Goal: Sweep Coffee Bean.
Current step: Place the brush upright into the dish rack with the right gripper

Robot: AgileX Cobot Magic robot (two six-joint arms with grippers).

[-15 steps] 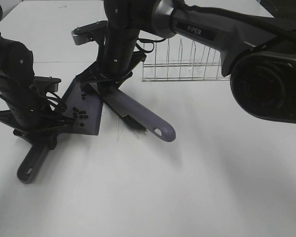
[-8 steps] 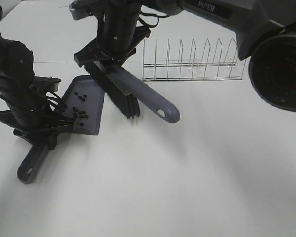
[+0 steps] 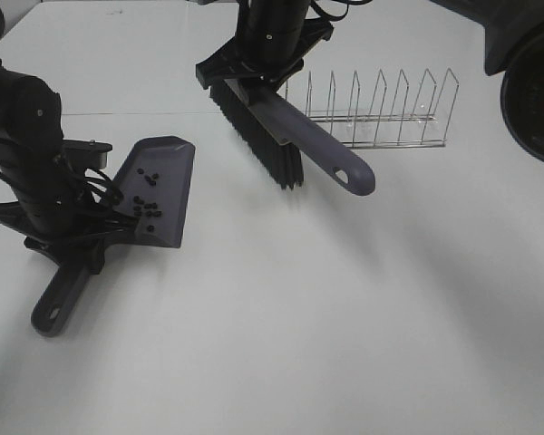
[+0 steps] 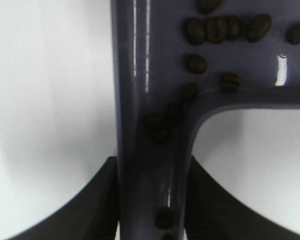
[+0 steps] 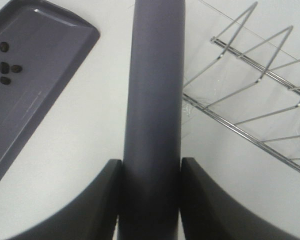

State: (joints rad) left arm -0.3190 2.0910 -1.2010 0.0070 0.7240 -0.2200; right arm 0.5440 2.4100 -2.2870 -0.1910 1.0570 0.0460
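Several dark coffee beans (image 3: 146,207) lie in the grey-purple dustpan (image 3: 168,159) at the left of the table; they also show close up in the left wrist view (image 4: 217,29). My left gripper (image 3: 65,237) is shut on the dustpan's handle (image 4: 150,145). My right gripper (image 3: 258,77) is shut on the grey-purple brush (image 3: 317,154) and holds it in the air, up and right of the dustpan, with its black bristles (image 3: 258,145) pointing down-left. The brush's back (image 5: 154,100) fills the right wrist view between the fingers.
A wire dish rack (image 3: 381,113) stands at the back right, just behind the raised brush; it also shows in the right wrist view (image 5: 250,85). The dustpan's handle end (image 3: 54,304) rests on the white table (image 3: 344,317).
My right gripper has lifted the brush off the dustpan's lip and carried it up and to the right. The dustpan and left arm have not moved.
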